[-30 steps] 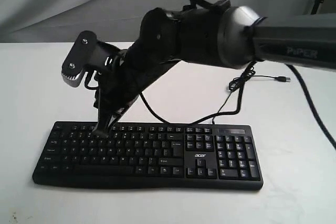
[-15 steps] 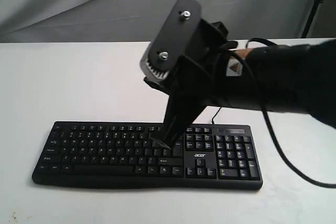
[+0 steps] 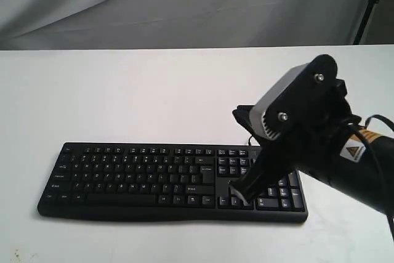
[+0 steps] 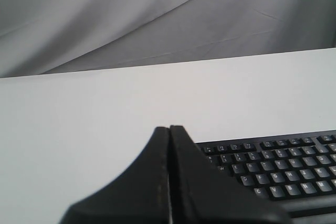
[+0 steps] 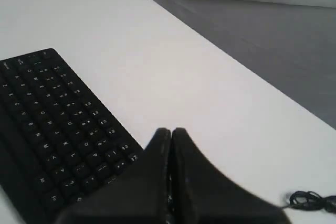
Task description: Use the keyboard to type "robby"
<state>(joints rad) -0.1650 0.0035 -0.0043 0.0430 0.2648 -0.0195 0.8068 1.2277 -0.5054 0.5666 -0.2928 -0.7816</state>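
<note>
Right arm (image 3: 345, 164) swung across the keyboard (image 3: 141, 173) to its arrow keys (image 3: 236, 200); both arms' jaws clenched.

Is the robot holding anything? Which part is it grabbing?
Nothing is held. The right end effector is pinched shut with nothing in it, its tip well above the table. The left end effector is shut and empty too.

Right arm (image 3: 345, 170) comes in from the right edge of the exterior view, black, sloping down toward the left. Grey wrist housing (image 3: 286, 100) tilted upward, two screws showing, yellow warning label (image 3: 352, 150) on the link behind it. Right gripper (image 3: 237, 194) points nearly level, toward the back-left, fingers (image 5: 149, 187) pressed together with no gap. Left gripper (image 4: 169, 128) shows in the left wrist view, black fingers (image 4: 139, 187) likewise pressed flat together, tips level.
</note>
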